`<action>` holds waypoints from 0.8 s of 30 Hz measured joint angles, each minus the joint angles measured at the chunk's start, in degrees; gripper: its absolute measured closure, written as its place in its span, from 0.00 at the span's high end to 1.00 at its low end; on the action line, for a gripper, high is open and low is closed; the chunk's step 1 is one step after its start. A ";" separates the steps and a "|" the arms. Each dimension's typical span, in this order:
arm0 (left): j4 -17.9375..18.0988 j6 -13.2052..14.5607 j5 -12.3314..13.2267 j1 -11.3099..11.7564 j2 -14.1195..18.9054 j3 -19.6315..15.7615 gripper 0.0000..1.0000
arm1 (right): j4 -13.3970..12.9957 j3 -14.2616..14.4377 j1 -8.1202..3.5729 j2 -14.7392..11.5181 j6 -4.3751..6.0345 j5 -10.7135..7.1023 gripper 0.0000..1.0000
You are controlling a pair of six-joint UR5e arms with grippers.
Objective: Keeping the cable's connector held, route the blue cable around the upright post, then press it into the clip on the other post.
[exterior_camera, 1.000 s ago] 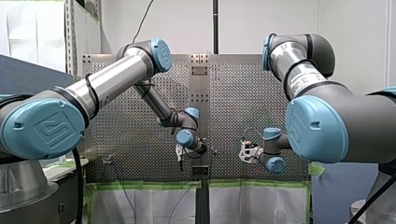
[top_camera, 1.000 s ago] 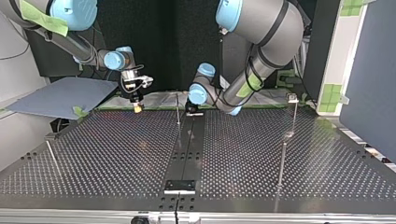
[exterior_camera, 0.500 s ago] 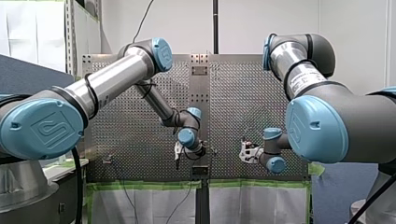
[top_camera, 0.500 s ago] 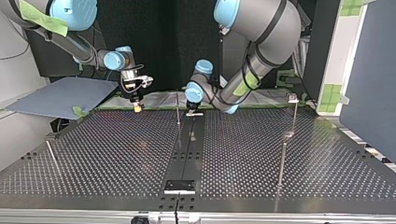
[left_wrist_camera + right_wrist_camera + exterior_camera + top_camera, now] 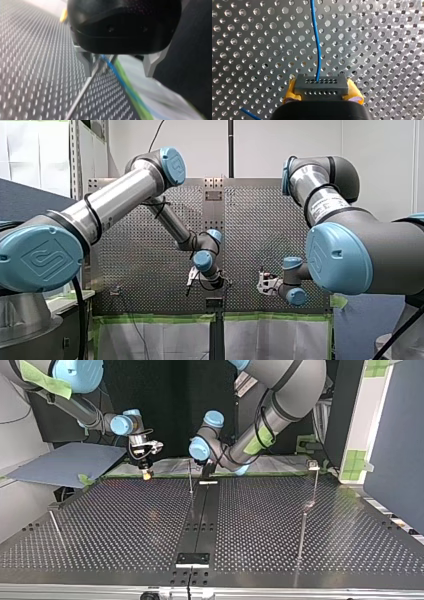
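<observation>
The connector is clamped by its ends between the yellow pads of the right hand, well to one side of the upright post. The blue cable runs away from it over the surface. Just beside the post it is seen passing between the metal fingers of the left hand, which are spread apart; contact cannot be judged. The cable is judged thin, light and limp, so it is best guided loosely, close to the post, under slight tension. Beyond the post, green tape and a dark backdrop are seen.
</observation>
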 joint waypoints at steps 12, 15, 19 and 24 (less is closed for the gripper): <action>4.21 -1.36 1.56 -1.67 1.12 -6.42 1.00 | 0.06 0.00 -0.12 0.00 0.07 0.00 0.00; 5.27 -2.40 1.42 -1.85 1.11 -7.09 1.00 | 0.07 0.00 -0.12 0.00 0.06 0.00 0.00; 7.05 -3.34 0.81 -1.97 1.10 -7.28 1.00 | 0.16 0.01 -0.12 0.00 0.03 0.00 0.00; 9.80 -4.28 0.19 -2.23 1.11 -7.31 1.00 | 0.27 0.01 -0.12 0.00 0.06 0.00 0.00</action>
